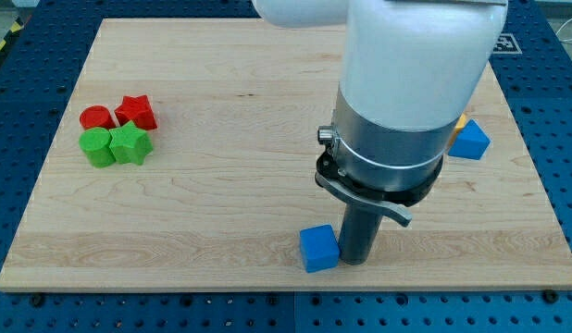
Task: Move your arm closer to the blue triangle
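My tip [356, 262] rests on the wooden board [230, 185] near the view's bottom edge, touching or almost touching the right side of a blue cube [318, 248]. A second blue block [471, 141], angular and just right of the arm, lies at the view's right, well above and to the right of the tip. I cannot tell its exact shape. The arm's large white and grey body [406, 92] covers the board's upper middle.
A red cylinder [97, 117], a red star [136, 112], a green cylinder [99, 147] and a green star [130, 144] sit clustered at the view's left. A sliver of a yellow-orange block [462, 121] shows above the right blue block.
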`<state>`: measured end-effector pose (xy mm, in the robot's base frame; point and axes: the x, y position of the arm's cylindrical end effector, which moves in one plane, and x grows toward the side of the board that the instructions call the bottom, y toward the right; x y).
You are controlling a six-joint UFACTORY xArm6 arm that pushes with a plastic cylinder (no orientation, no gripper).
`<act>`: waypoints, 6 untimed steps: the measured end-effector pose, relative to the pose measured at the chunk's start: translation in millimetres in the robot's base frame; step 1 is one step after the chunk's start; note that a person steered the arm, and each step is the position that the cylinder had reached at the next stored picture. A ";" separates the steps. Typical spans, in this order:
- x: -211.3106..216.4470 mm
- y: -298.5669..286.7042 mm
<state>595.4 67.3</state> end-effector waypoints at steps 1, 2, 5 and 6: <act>-11.2 35.2; -26.8 81.7; -80.5 197.1; -110.6 203.3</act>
<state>484.8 270.6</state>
